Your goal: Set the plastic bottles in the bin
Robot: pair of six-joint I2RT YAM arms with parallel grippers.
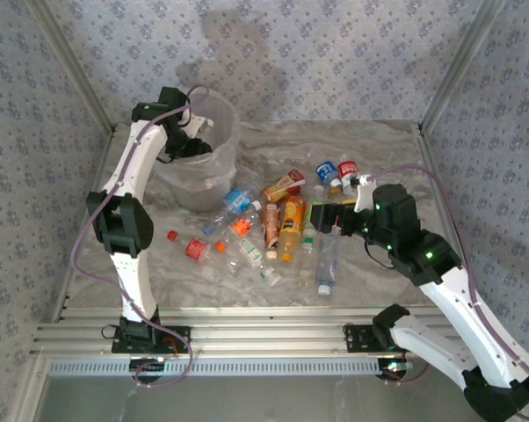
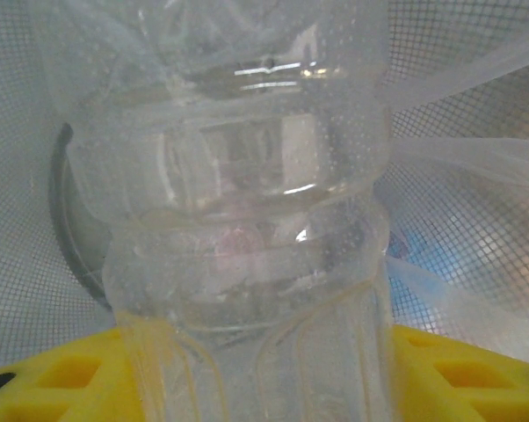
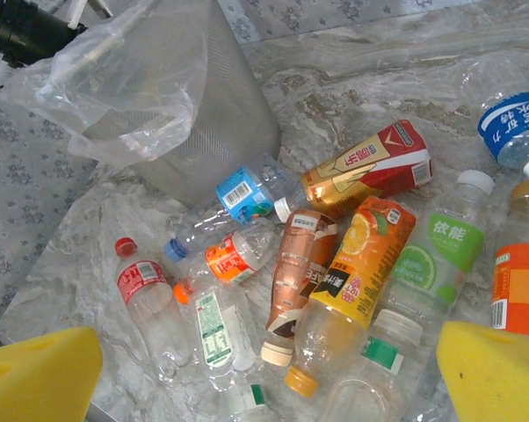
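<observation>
Right gripper [image 1: 322, 217]: jaws spread wide with nothing between them, hovering over the near right part of the bottle heap; its yellow fingers [image 3: 38, 376] frame the wrist view.

Plastic bottles [image 1: 282, 230]: loose heap on the marbled table [image 1: 387, 149], between the two arms, most lying on their sides.
- Nearest the right gripper: orange-label juice bottle [image 3: 357, 281], brown-label bottle [image 3: 300, 272] touching it, and a green-label bottle with a white cap [image 3: 445, 255] just beside.
- To the left: red-label bottle with a red cap [image 3: 146, 290], a clear bottle with a white-and-green label [image 3: 216, 330], and an orange-label bottle with an orange cap [image 3: 229, 259].
- Farther back: light-blue-label bottle [image 3: 247, 193] near the foot of the bin, red-and-gold bottle [image 3: 370, 167] beside it, and a dark-blue-label bottle [image 3: 515, 123] at far right.

Bin [image 1: 216, 171]: upright at the far left of the table, behind the heap, with a liner bag [image 3: 115, 88] draped over its rim.

Left gripper [image 1: 192, 141]: at the bin's mouth, clamped on a clear bottle [image 2: 247, 220], held between its yellow fingers above the bin's mesh-patterned inside.
</observation>
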